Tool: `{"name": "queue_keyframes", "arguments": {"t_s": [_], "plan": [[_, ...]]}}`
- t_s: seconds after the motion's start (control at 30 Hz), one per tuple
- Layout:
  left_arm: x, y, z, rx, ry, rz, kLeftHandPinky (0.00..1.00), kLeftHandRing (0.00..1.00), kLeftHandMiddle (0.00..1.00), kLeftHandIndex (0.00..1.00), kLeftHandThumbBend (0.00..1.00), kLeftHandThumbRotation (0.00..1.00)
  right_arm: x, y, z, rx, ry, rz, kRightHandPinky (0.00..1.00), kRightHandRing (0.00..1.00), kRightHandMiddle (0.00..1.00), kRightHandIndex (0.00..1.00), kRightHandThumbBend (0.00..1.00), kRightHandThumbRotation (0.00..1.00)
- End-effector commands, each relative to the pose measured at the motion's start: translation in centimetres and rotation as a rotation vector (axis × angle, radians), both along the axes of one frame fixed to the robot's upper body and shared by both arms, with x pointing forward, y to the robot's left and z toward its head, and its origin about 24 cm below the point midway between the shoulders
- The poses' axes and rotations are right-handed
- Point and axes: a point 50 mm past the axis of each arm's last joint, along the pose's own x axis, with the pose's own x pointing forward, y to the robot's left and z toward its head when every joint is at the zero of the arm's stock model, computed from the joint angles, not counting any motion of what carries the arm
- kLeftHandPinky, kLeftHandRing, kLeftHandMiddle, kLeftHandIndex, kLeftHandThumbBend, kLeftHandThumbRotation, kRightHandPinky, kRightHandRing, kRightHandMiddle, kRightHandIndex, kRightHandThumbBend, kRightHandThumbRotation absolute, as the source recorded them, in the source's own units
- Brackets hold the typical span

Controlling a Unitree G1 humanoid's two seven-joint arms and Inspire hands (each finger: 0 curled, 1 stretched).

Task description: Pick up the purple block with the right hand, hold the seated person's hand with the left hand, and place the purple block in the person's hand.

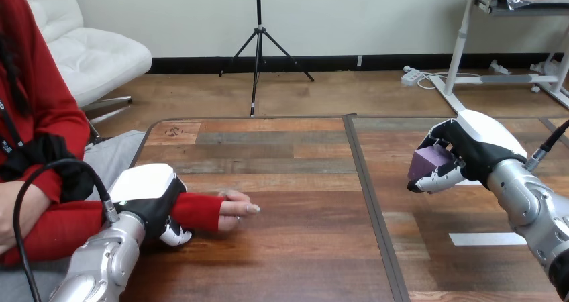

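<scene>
My right hand [470,151] hovers above the right half of the table, its fingers curled round a purple block [430,161]. The block shows between thumb and fingers, clear of the tabletop. At the left, the person's hand [235,209] lies on the table in a red sleeve, fingers pointing right. My left hand [153,201] sits over the person's wrist, with its thumb and fingers curled round the sleeve from above and below.
The wooden table [295,181] has a dark seam running down its middle. A strip of white tape [486,239] lies on the right half, below my right hand. The person's other forearm rests at the far left edge.
</scene>
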Motion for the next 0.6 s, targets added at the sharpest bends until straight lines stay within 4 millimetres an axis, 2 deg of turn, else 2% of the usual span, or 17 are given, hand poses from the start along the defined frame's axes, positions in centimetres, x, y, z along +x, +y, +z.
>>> {"name": "queue_keyframes", "arguments": {"t_s": [0.0,0.3,0.57], "plan": [[-0.9,0.8,-1.1,0.019,0.076,0.034,0.22,0.3,0.35,0.37,0.78,0.0,1.1,0.0,2.8,0.008,-0.109,0.007,0.43,0.49,0.54,0.54,0.6,0.0],[-1.0,0.4,-0.7,-0.01,0.05,0.02,0.17,0.24,0.31,0.34,0.74,0.0,1.3,0.2,2.8,0.015,-0.105,0.0,0.42,0.48,0.54,0.54,0.6,0.0],[-0.9,0.1,-0.1,-0.061,0.01,0.025,0.17,0.24,0.31,0.32,0.69,0.03,1.3,0.3,2.8,0.029,-0.103,0.004,0.41,0.47,0.53,0.54,0.6,0.0]]}}
